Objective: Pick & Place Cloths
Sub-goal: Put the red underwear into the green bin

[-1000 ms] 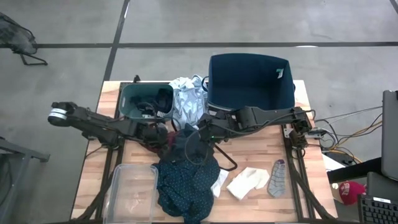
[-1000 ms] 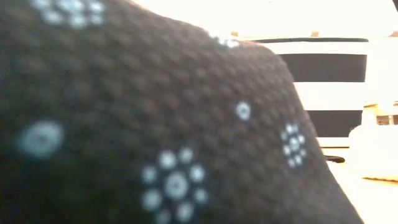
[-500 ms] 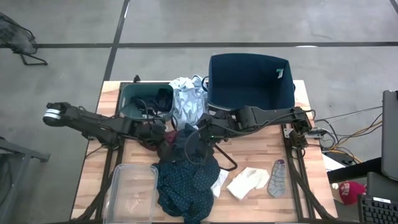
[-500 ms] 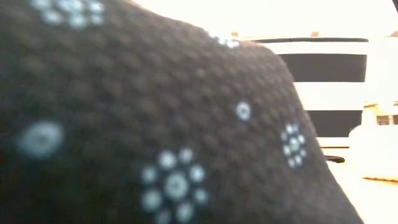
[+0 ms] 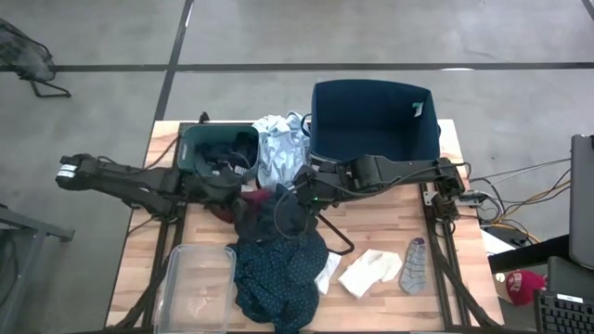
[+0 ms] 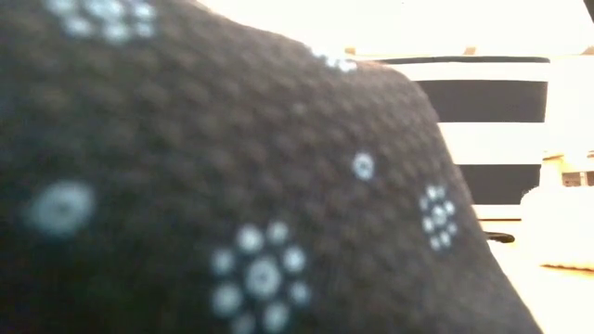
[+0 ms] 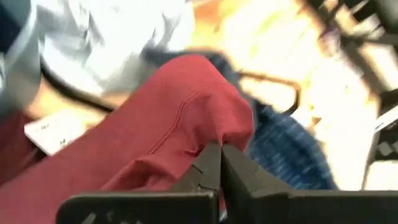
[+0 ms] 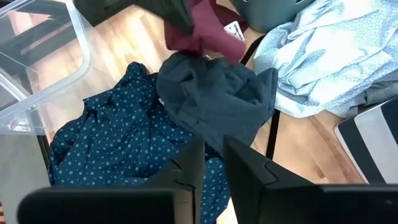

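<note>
The cloths lie heaped at mid-table. My left gripper [image 5: 234, 188] is beside the teal bin [image 5: 218, 153], shut on a maroon cloth [image 7: 168, 124]. My right gripper [image 5: 295, 199] is over a dark grey cloth [image 8: 211, 99] that lies on the navy dotted cloth [image 5: 278, 269]; its fingers stand close together with nothing between them. A pale blue cloth [image 5: 278, 148] lies between the two bins. White socks [image 5: 371, 271] and a grey sock [image 5: 414, 264] rest on the table at near right. The dotted cloth [image 6: 232, 186] fills most of the low view. My left gripper pinches a raised fold of the maroon cloth [image 7: 217, 134] between its two fingers. The rest of the cloth trails back toward the pile. My right gripper is above, and its fingers [image 8: 194, 163] are clear of the dark grey cloth [image 8: 211, 140]. The cloth's rest lies on the dotted cloth.
A navy bin [image 5: 371, 121] stands at the far right, next to the right arm. A clear plastic tub [image 5: 197, 288] sits at near left. A thin black wire hanger [image 5: 327, 232] lies by the pile. The teal bin holds dark items.
My left gripper has risen beside the teal bin, lifting the maroon cloth out from the pile. The right arm has stayed over the dark grey cloth, which now looks more bunched under it.
</note>
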